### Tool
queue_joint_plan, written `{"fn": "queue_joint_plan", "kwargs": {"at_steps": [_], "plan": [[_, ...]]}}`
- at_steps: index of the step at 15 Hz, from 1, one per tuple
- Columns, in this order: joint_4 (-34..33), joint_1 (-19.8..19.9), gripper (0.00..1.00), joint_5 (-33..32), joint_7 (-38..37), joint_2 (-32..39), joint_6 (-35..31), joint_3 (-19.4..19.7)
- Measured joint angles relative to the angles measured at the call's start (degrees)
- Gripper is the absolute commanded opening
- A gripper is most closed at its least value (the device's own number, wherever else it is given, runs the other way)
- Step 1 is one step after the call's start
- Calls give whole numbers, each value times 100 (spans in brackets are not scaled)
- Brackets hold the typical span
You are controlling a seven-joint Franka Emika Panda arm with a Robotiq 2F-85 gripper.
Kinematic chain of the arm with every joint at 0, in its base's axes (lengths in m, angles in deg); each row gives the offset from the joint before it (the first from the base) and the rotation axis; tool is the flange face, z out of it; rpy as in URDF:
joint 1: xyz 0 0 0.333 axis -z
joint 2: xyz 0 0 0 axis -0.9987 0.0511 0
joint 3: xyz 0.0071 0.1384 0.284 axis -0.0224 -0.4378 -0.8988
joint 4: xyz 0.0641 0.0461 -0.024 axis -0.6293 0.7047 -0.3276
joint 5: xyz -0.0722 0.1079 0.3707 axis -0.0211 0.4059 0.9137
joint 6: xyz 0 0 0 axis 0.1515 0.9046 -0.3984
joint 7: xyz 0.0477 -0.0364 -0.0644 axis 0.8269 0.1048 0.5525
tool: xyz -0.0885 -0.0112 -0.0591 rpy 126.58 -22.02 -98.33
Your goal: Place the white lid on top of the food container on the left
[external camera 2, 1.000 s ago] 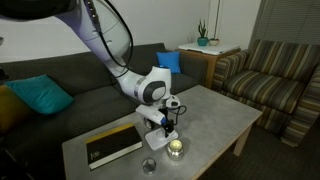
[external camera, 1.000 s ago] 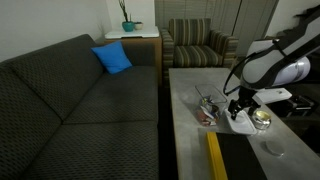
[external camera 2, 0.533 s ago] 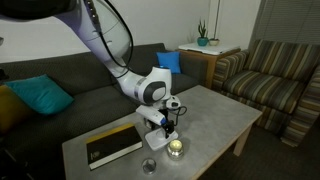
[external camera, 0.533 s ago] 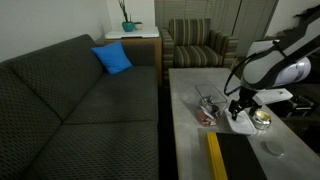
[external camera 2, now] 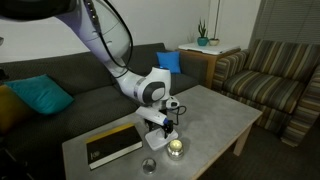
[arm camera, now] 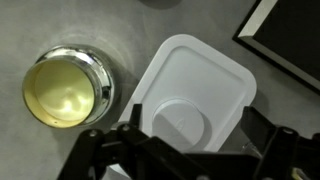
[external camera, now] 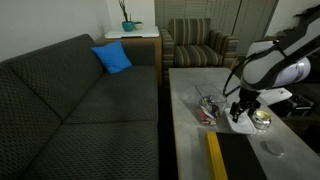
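Your gripper [arm camera: 192, 135] has its jaws spread wide with nothing clamped. In the wrist view it sits right over the white lid [arm camera: 196, 92], one finger on each side of it. I can't tell whether the fingers touch the lid.

The lid lies flat on the grey table [arm camera: 110, 30], off the food container. Just left of it in the wrist view is a round container [arm camera: 64, 90] with yellowish contents, close but apart. A dark book [arm camera: 285, 40] cuts across the far right corner.

In an exterior view the gripper [external camera: 238, 108] is low over the table [external camera: 190, 90]. The food container [external camera: 207, 111] is just to its left, with reddish contents showing and no lid on it. The round container [external camera: 262, 120] is to the right. A small grey disc [external camera: 273, 148] lies nearer the camera, and the book [external camera: 236, 160] with a yellow edge lies at the near end.

Left of the table is a dark sofa [external camera: 70, 100] with a blue pillow [external camera: 113, 58]. A striped armchair [external camera: 195, 45] stands at the far end.
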Motion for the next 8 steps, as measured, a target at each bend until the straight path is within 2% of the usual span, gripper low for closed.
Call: {"fn": "queue_joint_plan", "kwargs": {"at_steps": [8], "plan": [[1,-48,100,3,-275,0,-6,19]]}}
